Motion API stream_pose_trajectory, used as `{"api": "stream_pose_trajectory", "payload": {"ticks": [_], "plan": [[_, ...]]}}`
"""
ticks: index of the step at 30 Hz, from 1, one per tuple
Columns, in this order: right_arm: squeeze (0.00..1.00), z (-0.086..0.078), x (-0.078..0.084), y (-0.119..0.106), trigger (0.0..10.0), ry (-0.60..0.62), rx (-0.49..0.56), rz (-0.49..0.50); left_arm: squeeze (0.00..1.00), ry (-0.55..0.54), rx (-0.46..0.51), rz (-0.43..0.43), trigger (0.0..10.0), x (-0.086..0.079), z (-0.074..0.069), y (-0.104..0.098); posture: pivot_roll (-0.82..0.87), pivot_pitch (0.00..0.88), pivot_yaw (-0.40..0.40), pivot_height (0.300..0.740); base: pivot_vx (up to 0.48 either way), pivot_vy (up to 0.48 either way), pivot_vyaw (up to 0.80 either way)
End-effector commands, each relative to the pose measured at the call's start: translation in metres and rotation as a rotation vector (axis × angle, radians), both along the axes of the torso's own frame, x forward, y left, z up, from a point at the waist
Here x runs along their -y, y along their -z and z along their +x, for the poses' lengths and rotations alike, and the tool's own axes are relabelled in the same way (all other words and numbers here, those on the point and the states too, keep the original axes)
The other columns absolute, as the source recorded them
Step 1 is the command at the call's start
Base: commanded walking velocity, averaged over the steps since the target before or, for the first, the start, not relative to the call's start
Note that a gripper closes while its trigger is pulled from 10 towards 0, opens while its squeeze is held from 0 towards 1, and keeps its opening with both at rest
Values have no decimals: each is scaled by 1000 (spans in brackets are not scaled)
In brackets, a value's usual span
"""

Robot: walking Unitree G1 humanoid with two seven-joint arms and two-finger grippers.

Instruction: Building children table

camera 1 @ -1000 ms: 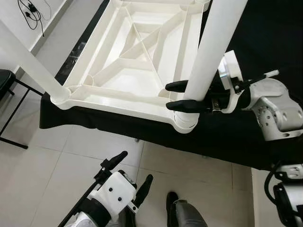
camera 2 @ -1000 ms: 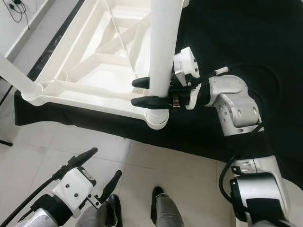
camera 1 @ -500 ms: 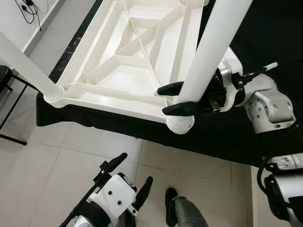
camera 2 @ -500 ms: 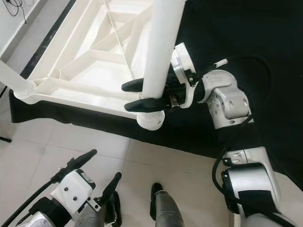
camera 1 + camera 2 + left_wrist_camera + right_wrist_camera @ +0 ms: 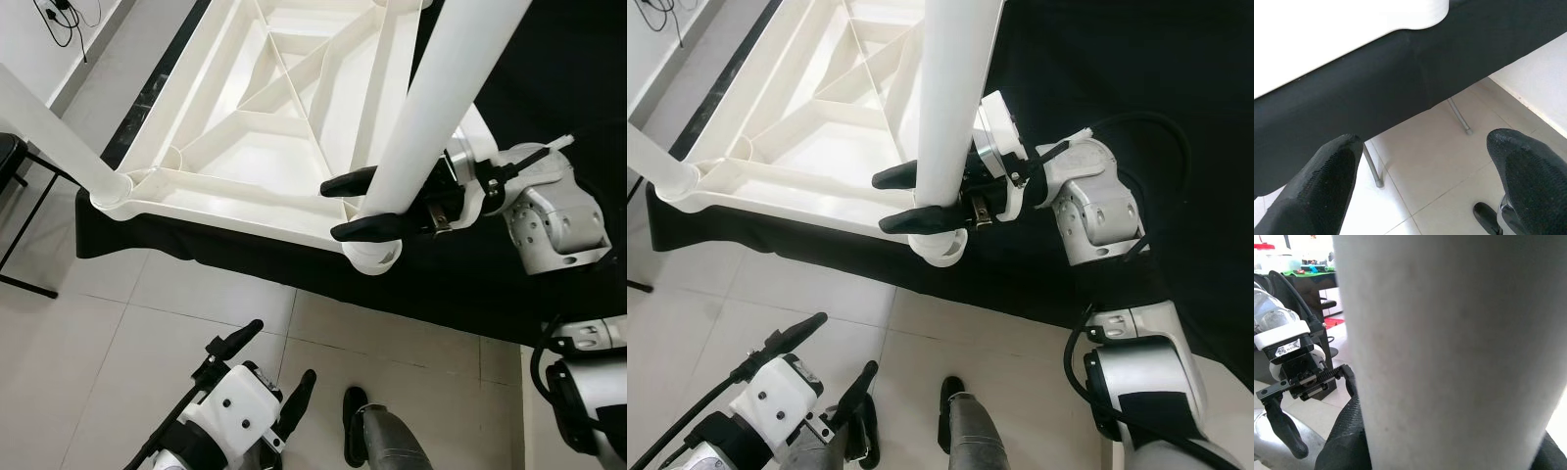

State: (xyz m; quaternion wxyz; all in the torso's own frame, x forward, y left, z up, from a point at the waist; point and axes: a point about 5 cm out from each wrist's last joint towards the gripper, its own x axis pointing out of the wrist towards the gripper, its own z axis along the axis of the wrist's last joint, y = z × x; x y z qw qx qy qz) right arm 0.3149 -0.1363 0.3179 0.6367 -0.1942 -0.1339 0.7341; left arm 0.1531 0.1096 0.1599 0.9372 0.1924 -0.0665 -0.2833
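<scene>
White table leg (image 5: 421,127) stands in the corner socket (image 5: 370,257) of the upside-down tabletop (image 5: 255,137) on the black counter (image 5: 509,284), right gripper (image 5: 355,206) squeezing it, so push straight down; left gripper (image 5: 263,377) hangs wide

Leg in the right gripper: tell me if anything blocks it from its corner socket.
Nothing visible blocks it. The right gripper is shut on the leg, whose foot already sits at the socket on the tabletop's near corner.
</scene>
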Motion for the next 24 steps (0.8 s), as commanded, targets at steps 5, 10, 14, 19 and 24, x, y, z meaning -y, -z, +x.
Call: {"api": "stream_pose_trajectory", "payload": {"ticks": [5,10,14,19,24], "plan": [[0,4,4,15,10000,23,-51,-96,0,-4,-17,13,10000,-1,-3,1,128,459,31,740,0,0,0],[0,4,5,13,10000,-2,-66,-121,0,-4,-15,10,10000,0,-3,1,125,459,26,740,0,0,0],[0,2,7,10,10000,-18,-87,-122,0,-6,-14,10,10000,0,-3,1,120,460,22,740,0,0,0],[0,2,6,11,10000,-19,-93,-126,0,-6,-14,9,10000,0,-3,1,120,459,22,740,0,0,0],[0,4,2,18,10000,-12,-95,-147,0,-6,-14,9,10000,0,-3,1,120,459,22,740,0,0,0]]}}
